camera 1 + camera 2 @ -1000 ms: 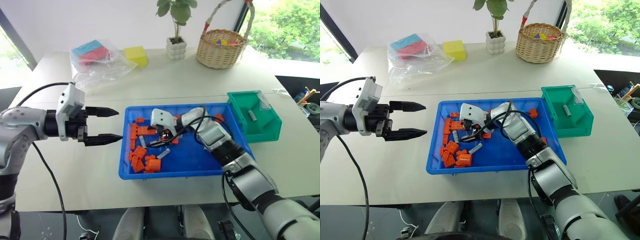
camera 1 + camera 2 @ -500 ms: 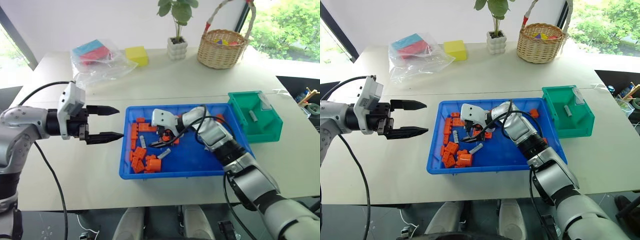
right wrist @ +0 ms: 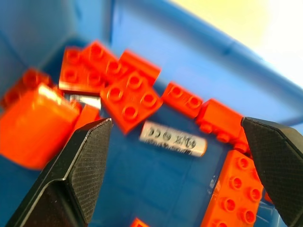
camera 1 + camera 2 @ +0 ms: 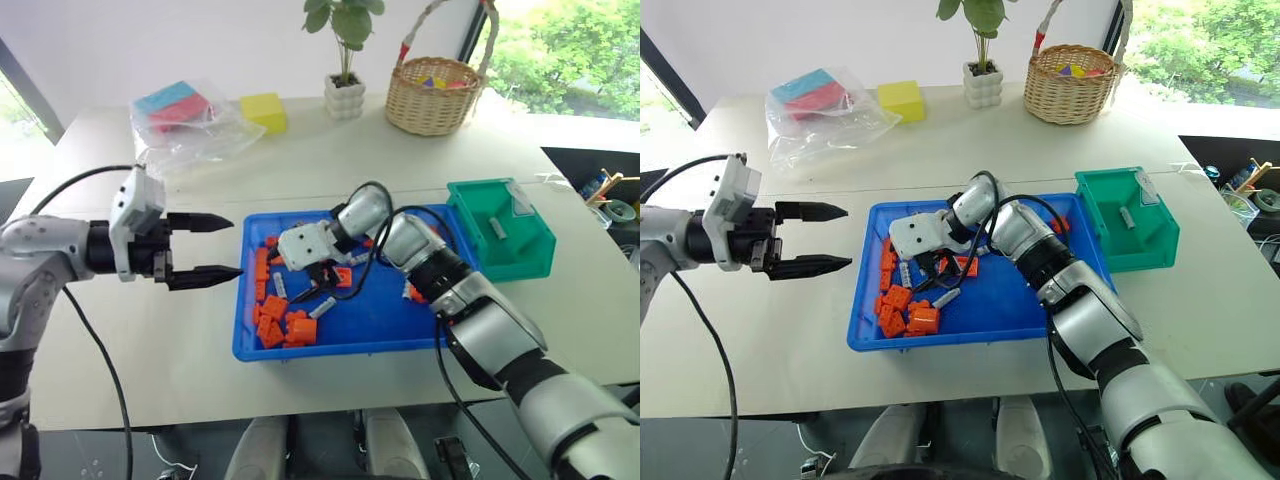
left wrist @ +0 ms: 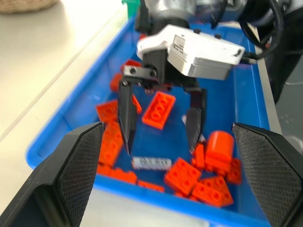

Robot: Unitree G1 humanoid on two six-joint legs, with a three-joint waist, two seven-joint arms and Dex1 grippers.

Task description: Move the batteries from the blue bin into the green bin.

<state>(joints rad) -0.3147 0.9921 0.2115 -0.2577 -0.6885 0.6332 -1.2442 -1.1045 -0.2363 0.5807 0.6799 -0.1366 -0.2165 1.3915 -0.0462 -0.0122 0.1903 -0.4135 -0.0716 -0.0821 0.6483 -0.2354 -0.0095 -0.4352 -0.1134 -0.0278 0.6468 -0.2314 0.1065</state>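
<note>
The right gripper [image 4: 312,285] hung inside the blue bin [image 4: 385,320], jaws spread wide and holding nothing. In its wrist view a battery [image 3: 173,139] lay flat on the bin floor between the two fingers, among orange bricks [image 3: 129,97], apparently untouched. Another battery [image 4: 322,307] lay just beside them. One battery [image 4: 496,227] sat in the green bin [image 4: 520,255]. The left gripper [image 4: 218,246] hovered over the counter [image 4: 180,330] beside the blue bin, jaws spread, empty.
</note>
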